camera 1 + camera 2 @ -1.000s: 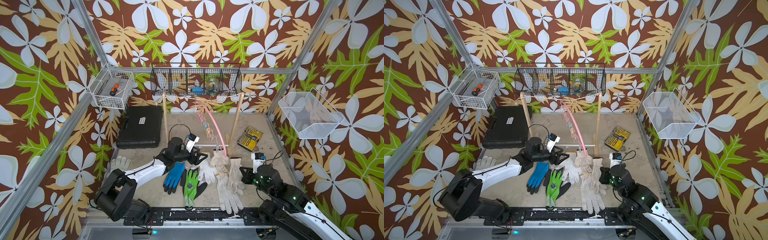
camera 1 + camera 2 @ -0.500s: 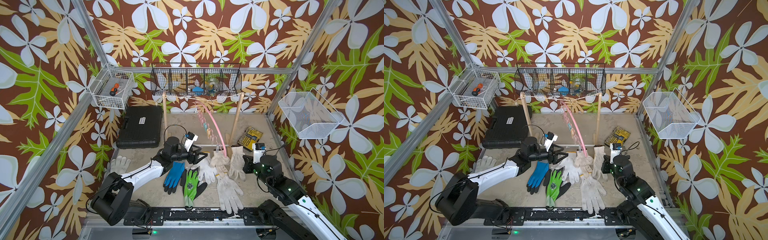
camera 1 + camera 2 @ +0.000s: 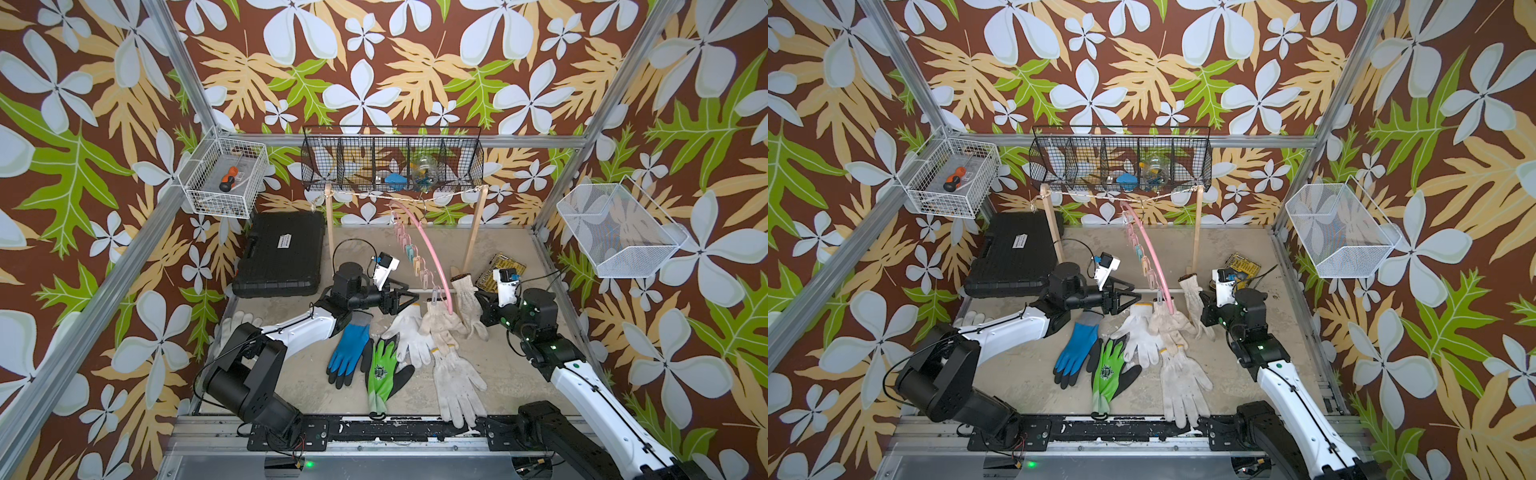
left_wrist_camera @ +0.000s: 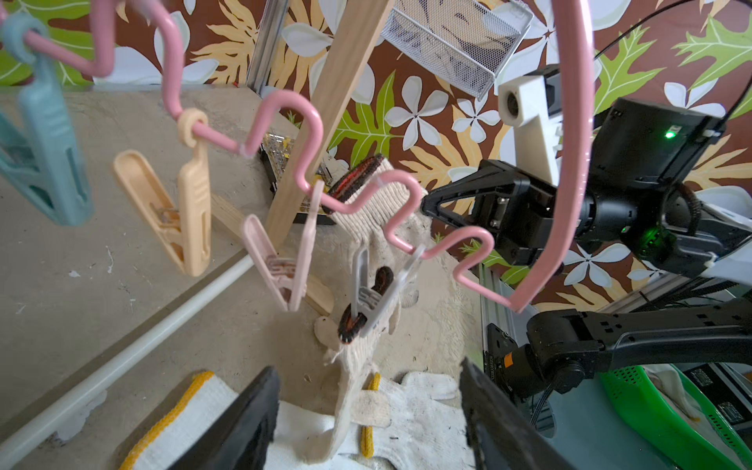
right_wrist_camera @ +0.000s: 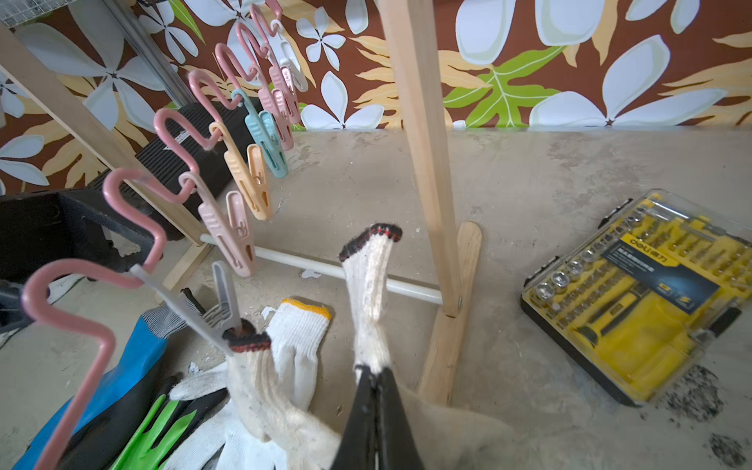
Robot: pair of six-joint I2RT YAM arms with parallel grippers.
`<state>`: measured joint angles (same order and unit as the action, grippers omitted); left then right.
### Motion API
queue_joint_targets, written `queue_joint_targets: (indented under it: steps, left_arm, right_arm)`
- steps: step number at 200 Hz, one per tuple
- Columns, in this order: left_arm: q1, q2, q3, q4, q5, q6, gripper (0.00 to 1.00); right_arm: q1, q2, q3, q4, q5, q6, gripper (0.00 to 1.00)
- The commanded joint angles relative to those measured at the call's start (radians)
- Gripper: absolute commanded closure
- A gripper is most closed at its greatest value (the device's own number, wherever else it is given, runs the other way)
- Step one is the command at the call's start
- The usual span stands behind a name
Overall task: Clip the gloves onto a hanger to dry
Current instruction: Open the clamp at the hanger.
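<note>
- The hanger (image 4: 576,122), pink and arched with a wavy lower bar and pastel clips (image 5: 248,179), hangs tilted, its low end between the left pincer (image 3: 411,297) and the right pincer (image 5: 376,378).
- Clipped beige glove (image 5: 260,378): dark cuff in the grey clip (image 5: 224,301) at that low end, just ahead of the left pincer.
- Upright beige glove (image 5: 368,280): nipped in the right pincer's closed jaws, cuff up.
- Yellow-cuffed white glove (image 5: 301,337): flat just beneath the left pincer's tips.
- Blue-and-black glove (image 3: 349,345), green-and-black glove (image 3: 380,370): flat, side by side, just back from the left pincer's tips.

White arms (image 3: 299,328), black joints (image 3: 249,386), black left pincer (image 3: 415,297)
</note>
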<state>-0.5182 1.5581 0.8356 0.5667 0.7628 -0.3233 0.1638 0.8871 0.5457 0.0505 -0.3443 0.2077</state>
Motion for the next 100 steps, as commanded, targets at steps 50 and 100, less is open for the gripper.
queue_joint_targets:
  steps: [50, 100]
  left_arm:
    - [0.0, 0.11, 0.054, 0.077, -0.069, 0.057, 0.31]
    - [-0.008, 0.175, 0.131, 0.073, -0.037, 0.08, 0.3]
  right_arm:
    - [-0.033, 0.144, -0.003, 0.27, -0.32, -0.023, 1.0]
    - [-0.036, 0.203, -0.022, 0.331, -0.411, -0.007, 1.0]
